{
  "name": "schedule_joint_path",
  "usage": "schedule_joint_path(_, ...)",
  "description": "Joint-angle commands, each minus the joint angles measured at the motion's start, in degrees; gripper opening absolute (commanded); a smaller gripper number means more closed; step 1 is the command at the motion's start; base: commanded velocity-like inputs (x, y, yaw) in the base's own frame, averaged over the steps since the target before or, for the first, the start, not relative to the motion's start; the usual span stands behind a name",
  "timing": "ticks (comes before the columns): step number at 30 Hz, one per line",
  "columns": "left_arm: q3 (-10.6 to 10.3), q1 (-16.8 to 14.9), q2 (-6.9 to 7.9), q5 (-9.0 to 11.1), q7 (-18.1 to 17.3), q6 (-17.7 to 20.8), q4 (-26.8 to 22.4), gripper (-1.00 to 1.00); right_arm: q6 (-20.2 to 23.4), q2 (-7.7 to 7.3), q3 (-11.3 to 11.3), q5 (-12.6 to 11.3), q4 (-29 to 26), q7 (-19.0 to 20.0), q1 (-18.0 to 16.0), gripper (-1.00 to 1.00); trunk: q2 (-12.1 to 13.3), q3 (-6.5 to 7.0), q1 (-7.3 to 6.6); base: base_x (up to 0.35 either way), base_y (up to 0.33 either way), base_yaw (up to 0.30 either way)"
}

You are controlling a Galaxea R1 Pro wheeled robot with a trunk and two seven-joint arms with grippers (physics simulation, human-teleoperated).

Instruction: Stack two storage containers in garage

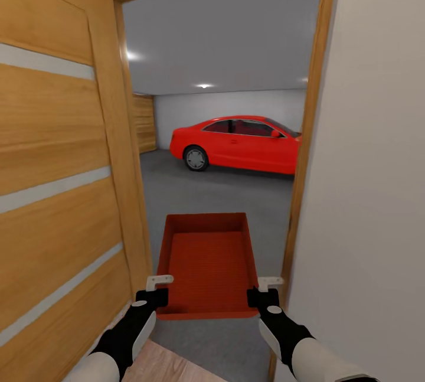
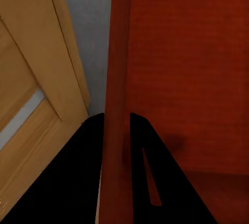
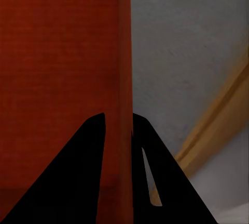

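The storage container (image 1: 206, 264) hangs between both arms in the garage doorway, long axis pointing ahead (toward the red car (image 1: 239, 143)), left gripper (image 1: 154, 289) and right gripper (image 1: 267, 289) each clamping a side wall.

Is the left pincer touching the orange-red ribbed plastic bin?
Touching. In the left wrist view, the left pincer has its two dark fingers closed on the wall of the orange-red ribbed plastic bin.
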Motion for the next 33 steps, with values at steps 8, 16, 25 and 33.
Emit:
schedule_joint_path(8, 0.47, -0.02, 0.11, -0.77, 1.42, -2.07, -0.29, -1.0, -0.23, -0.03, -3.02, -0.95, 0.16, -5.36, -0.07, -1.0, -0.06, -0.08, 0.03, 0.215, 0.244, -0.012)
schedule_joint_path(16, 0.47, -0.02, 0.08, -0.75, 1.42, -2.08, -0.29, -1.0, -0.27, -0.02, -3.02, -0.96, 0.16, -5.36, -0.07, -1.0, -0.06, -0.08, 0.03, 0.215, 0.244, -0.104)
schedule_joint_path(25, 0.47, -0.02, 0.09, -0.75, 1.38, -2.06, -0.26, -1.0, -0.23, -0.02, -3.02, -0.96, 0.16, -5.36, -0.07, -1.0, -0.06, -0.08, 0.03, 0.215, 0.244, -0.281)
schedule_joint_path(33, 0.47, -0.02, 0.09, -0.75, 1.38, -2.07, -0.2, -1.0, -0.23, -0.03, -3.02, -0.96, 0.16, -5.36, -0.07, -1.0, -0.06, -0.08, 0.03, 0.215, 0.244, -0.287)
